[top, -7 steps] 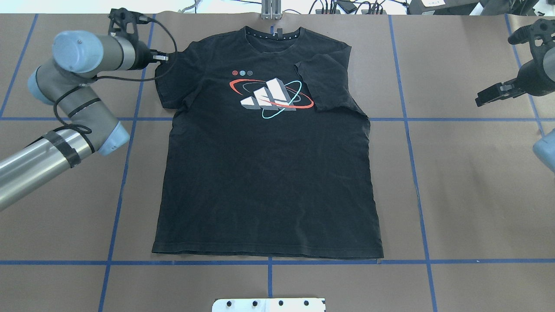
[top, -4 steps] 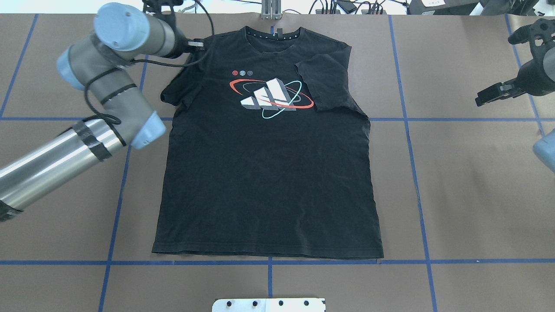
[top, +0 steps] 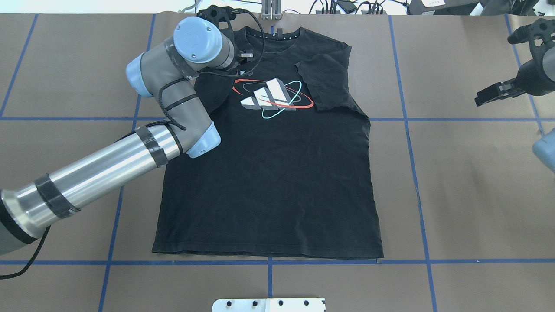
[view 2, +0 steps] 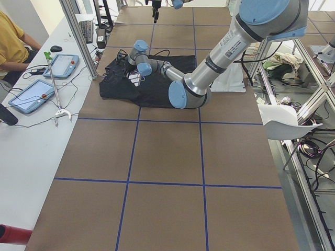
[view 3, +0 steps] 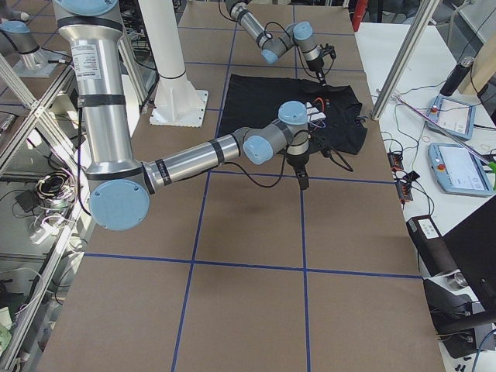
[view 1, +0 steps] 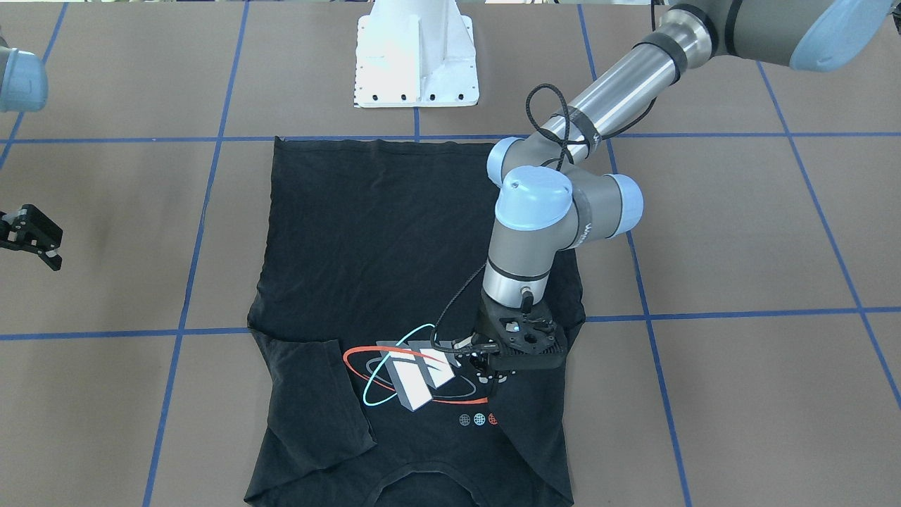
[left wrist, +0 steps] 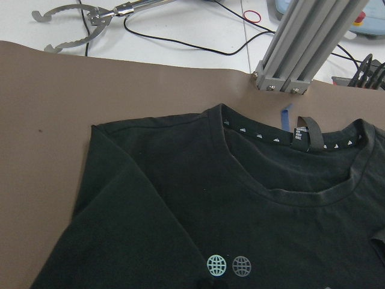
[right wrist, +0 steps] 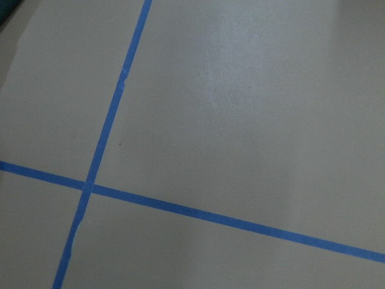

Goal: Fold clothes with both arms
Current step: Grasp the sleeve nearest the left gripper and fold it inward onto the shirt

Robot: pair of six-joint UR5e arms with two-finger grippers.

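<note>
The black T-shirt [top: 269,182] lies flat, graphic side up, collar at the far edge. Its right sleeve [top: 329,82] is folded in over the chest. My left gripper [view 1: 490,371] hangs over the chest just beside the graphic [view 1: 412,380], its fingers shut on the shirt's left sleeve, which is pulled inward over the body. In the overhead view the left wrist [top: 204,43] hides that gripper. The left wrist view shows the T-shirt's collar [left wrist: 283,186] and no fingers. My right gripper [top: 480,99] hovers open off the shirt's right side, over bare table, holding nothing.
The white pedestal base [view 1: 417,56] stands at the near table edge. An aluminium post [left wrist: 301,48] and cables sit just past the collar. Blue tape lines [right wrist: 102,138] grid the brown table. A person [view 2: 10,42] sits at a side desk with tablets [view 2: 31,97].
My left arm has swung from the shirt's left edge toward the chest, carrying the left sleeve inward with it. The right arm has stayed still.
</note>
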